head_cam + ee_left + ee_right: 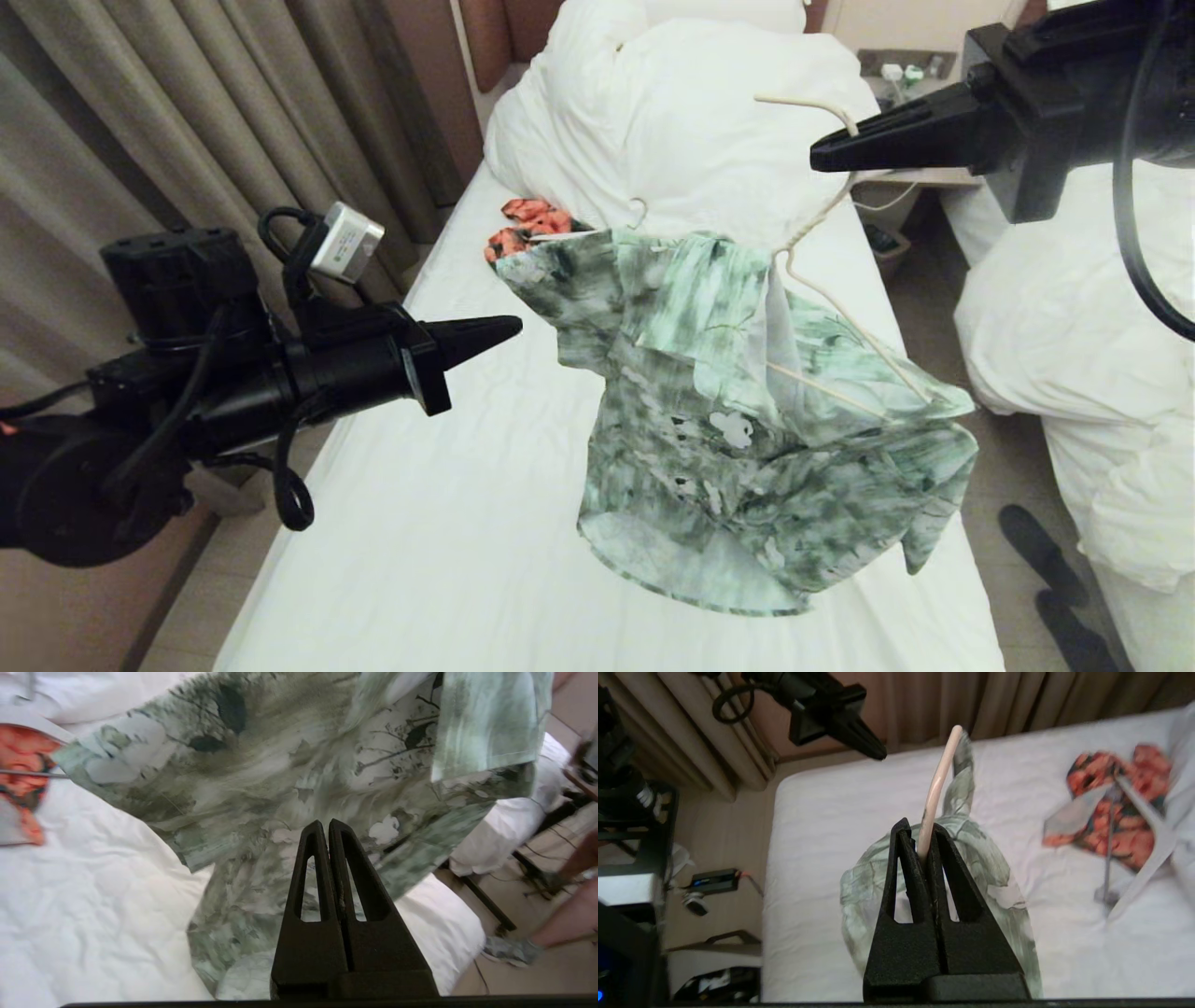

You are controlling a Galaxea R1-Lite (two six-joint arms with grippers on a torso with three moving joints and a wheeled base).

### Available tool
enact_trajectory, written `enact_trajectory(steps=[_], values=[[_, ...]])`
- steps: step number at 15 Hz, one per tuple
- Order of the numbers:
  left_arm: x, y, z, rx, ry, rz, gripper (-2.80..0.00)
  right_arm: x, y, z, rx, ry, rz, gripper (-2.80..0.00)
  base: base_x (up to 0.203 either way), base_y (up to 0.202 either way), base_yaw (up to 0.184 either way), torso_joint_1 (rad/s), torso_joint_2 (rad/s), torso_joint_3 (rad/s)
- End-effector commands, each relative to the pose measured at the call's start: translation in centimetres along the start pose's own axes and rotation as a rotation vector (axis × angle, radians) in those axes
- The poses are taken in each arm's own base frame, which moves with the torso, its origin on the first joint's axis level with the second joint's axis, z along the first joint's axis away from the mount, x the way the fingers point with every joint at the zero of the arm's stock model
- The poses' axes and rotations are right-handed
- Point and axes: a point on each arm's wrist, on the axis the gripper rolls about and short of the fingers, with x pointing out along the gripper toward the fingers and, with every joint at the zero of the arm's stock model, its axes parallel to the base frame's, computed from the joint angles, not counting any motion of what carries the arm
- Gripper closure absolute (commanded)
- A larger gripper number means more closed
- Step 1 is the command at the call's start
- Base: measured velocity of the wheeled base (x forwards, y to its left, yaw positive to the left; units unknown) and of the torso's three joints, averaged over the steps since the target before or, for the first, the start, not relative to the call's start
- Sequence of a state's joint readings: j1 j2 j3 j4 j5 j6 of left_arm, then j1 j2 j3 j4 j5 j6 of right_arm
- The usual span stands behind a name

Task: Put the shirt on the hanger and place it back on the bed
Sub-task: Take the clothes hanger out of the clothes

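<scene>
Shirt (pixel 747 420) hangs in the air above the bed (pixel 448 523), draped crookedly on the cream wire hanger (pixel 822 308); one hanger arm lies bare across the cloth and the green fabric bunches low on one side. Right pincer (pixel 822 154), high over the bed's far half, is clenched on the hanger's hook, the cream wire showing between its tips in the right wrist view. Left pincer (pixel 509 327) hovers beside the shirt's sleeve, apart from the cloth, its jaws pressed together and holding nothing. Behind the shirt, near the white duvet (pixel 672 112), an orange-and-black floral garment (pixel 527 224) rests on the sheet with a thicker white clip hanger (pixel 1143 858).
</scene>
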State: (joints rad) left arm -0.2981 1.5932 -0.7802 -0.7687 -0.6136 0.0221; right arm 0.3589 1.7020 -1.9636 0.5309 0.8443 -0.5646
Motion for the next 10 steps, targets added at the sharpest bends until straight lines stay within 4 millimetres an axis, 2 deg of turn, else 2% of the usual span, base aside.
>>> enact_trajectory(steps=[1,4,10], values=[[0.0,0.0,0.3,0.008,-0.012,0.007,0.00,0.8,-0.4,-0.3,-0.012,-0.014,0.010,0.00,0.000,0.000,0.000,0.000,0.00,0.000],[-0.1,0.0,0.6,0.013,-0.020,0.009,0.00,1.6,-1.0,0.3,-0.050,-0.078,-0.014,0.00,0.000,0.000,0.000,0.000,0.00,0.000],[-0.8,-0.4,1.4,0.020,-0.048,0.012,0.00,2.5,-1.4,3.2,-0.121,-0.262,-0.107,0.00,0.000,0.000,0.000,0.000,0.00,0.000]])
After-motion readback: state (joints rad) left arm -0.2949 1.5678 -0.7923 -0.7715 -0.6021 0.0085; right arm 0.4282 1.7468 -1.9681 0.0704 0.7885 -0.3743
